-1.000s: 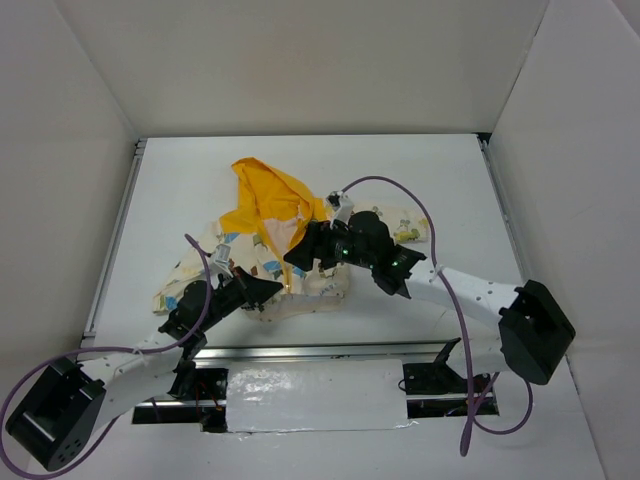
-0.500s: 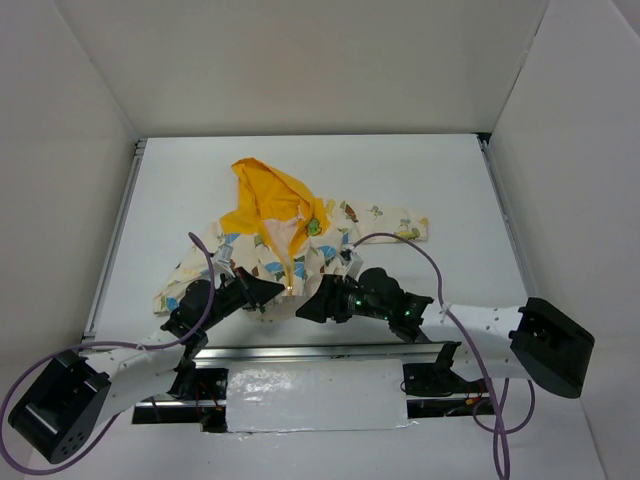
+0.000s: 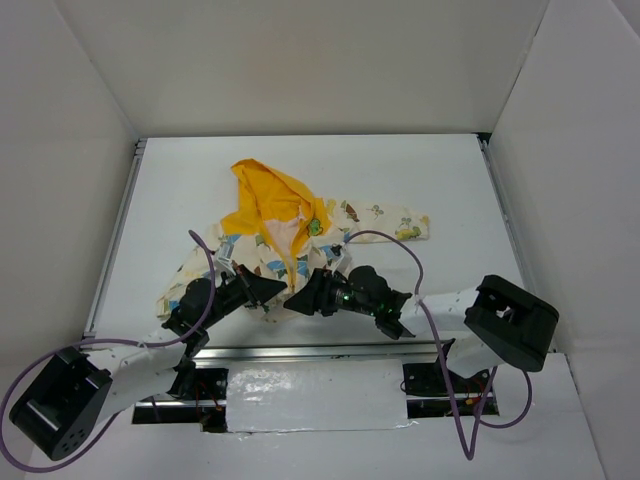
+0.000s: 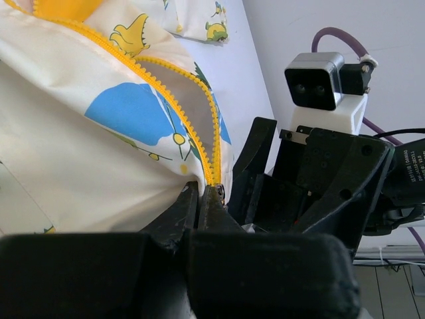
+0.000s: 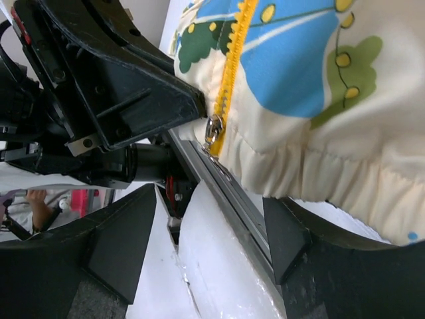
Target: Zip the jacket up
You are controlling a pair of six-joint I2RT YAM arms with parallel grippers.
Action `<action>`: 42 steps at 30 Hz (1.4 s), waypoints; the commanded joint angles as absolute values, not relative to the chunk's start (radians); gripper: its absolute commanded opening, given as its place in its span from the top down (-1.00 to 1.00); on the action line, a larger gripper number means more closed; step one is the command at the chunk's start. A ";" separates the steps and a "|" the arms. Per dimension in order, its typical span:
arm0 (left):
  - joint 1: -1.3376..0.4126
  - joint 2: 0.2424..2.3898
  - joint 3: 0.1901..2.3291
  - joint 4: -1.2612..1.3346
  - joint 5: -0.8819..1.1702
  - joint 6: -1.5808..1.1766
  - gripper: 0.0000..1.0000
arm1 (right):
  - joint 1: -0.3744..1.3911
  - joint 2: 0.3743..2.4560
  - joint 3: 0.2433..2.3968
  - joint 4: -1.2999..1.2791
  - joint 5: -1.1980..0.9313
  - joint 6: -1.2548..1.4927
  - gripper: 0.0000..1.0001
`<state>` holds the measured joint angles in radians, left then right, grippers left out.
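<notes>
Cream jacket (image 3: 245,255) w/ toothed yellow zip (image 5: 236,41), gathered hem (image 5: 299,173)

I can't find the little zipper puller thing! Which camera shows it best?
The right wrist view: the silver zipper pull hangs in plain sight at the hem of the jacket. The left wrist view shows only yellow zipper teeth running into the shut left gripper. From the top it is too small to see.
</notes>
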<state>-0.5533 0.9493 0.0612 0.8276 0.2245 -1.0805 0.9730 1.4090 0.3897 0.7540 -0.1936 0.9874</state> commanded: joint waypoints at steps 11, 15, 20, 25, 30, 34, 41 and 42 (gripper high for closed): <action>-0.561 0.988 0.086 0.943 0.245 -1.095 1.00 | 0.982 1.445 0.440 0.887 -0.144 0.994 -0.05; -0.561 0.986 0.089 0.937 0.244 -1.094 1.00 | 0.982 1.447 0.433 0.890 -0.146 1.011 0.12; -0.561 0.979 0.087 0.936 0.241 -1.092 1.00 | 0.983 1.457 0.425 0.896 -0.121 1.029 0.25; -0.561 0.979 0.087 0.925 0.233 -1.088 1.00 | 0.991 1.465 0.426 0.900 -0.124 1.054 0.46; -0.561 0.983 0.084 0.936 0.236 -1.091 1.00 | 1.000 1.463 0.411 0.911 -0.100 1.084 0.76; -0.561 0.983 0.081 0.939 0.236 -1.089 1.00 | 1.002 1.457 0.416 0.878 -0.072 1.121 1.00; -0.561 0.974 0.078 0.931 0.239 -1.071 1.00 | 1.002 1.414 0.463 0.732 -0.037 1.210 1.00; -0.561 0.974 0.080 0.931 0.239 -1.063 1.00 | 1.002 1.407 0.478 0.663 -0.038 1.232 1.00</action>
